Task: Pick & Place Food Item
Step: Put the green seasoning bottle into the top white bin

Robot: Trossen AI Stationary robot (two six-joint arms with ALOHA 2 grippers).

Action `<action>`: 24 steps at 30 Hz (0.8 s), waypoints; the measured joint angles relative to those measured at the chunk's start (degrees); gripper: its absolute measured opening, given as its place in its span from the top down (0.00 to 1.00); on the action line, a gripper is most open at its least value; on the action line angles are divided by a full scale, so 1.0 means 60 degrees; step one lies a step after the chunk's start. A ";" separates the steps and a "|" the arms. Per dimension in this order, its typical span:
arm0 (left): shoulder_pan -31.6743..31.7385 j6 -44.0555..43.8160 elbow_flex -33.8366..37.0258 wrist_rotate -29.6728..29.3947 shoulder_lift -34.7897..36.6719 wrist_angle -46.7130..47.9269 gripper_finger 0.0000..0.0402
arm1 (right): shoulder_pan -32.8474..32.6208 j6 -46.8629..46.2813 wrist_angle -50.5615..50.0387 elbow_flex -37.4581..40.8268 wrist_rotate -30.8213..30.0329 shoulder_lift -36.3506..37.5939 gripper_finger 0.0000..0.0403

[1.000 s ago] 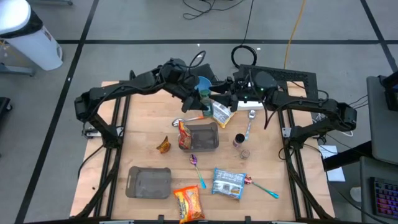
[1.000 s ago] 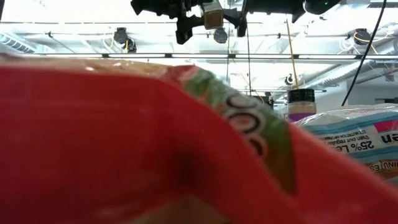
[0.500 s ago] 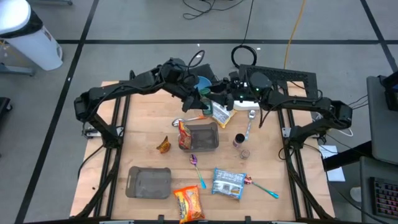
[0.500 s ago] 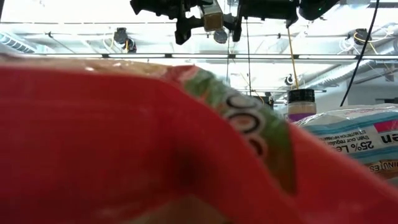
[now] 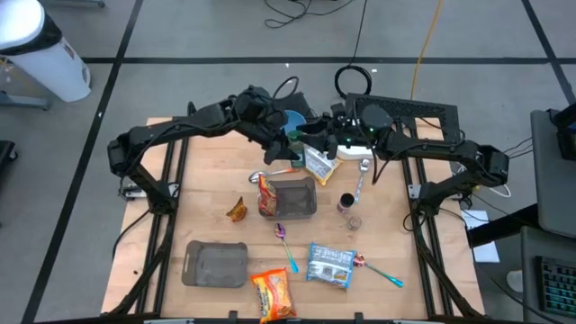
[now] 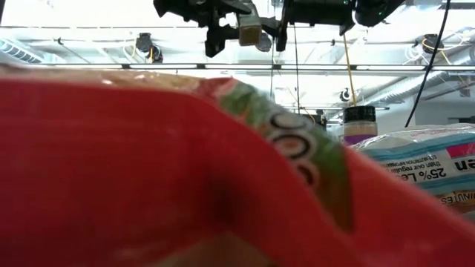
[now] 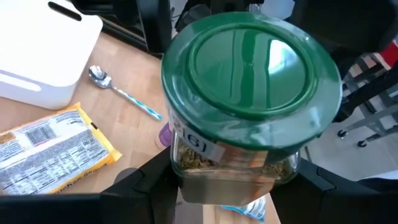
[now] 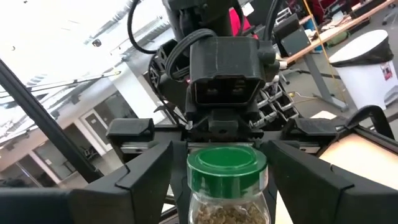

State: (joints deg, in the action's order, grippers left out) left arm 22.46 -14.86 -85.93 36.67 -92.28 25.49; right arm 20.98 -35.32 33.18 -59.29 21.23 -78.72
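Up over the far middle of the table (image 5: 207,193): jar (image 5: 292,140), green lid, dried herbs inside. Clenched on its glass body from both sides by the left gripper (image 7: 236,190), fingers (image 7: 144,182) pressed flat against the glass. Held clear of the tabletop, lid towards the right arm.

Coming in from the right, face to face with it: right gripper (image 8: 227,202). Jaws spread wide, fingers (image 8: 148,169) flanking the jar on either side, daylight showing between each finger and the glass. Not touching. Nothing in its grasp.

From table height, same story up top: jar (image 6: 249,30) hanging between the two dark grippers, red packet (image 6: 148,170) filling the near foreground.

Below the pair on the wood: yellow packet (image 5: 318,163) just right of the jar, white box (image 5: 356,150) farther right, clear tub (image 5: 293,196) nearer, another red packet (image 5: 267,193) leaning at its left edge. Past the left fingers, a spoon (image 7: 122,91) lying beside white box and yellow packet.
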 joint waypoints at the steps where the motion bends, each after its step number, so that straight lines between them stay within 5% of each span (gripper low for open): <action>1: 0.0000 -0.0003 0.0000 -0.0040 -0.0001 0.0011 0.48 | -0.0005 0.0002 -0.0020 0.0000 -0.0005 0.0000 0.38; 24: 0.0000 -0.0112 0.0000 -0.0372 -0.0001 0.0012 0.48 | 0.0002 0.0202 -0.0620 0.0007 0.0025 -0.0131 0.40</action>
State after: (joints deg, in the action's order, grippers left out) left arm 22.46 -15.53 -85.93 34.44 -92.29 25.56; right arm 20.99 -34.11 29.46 -59.24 21.38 -79.50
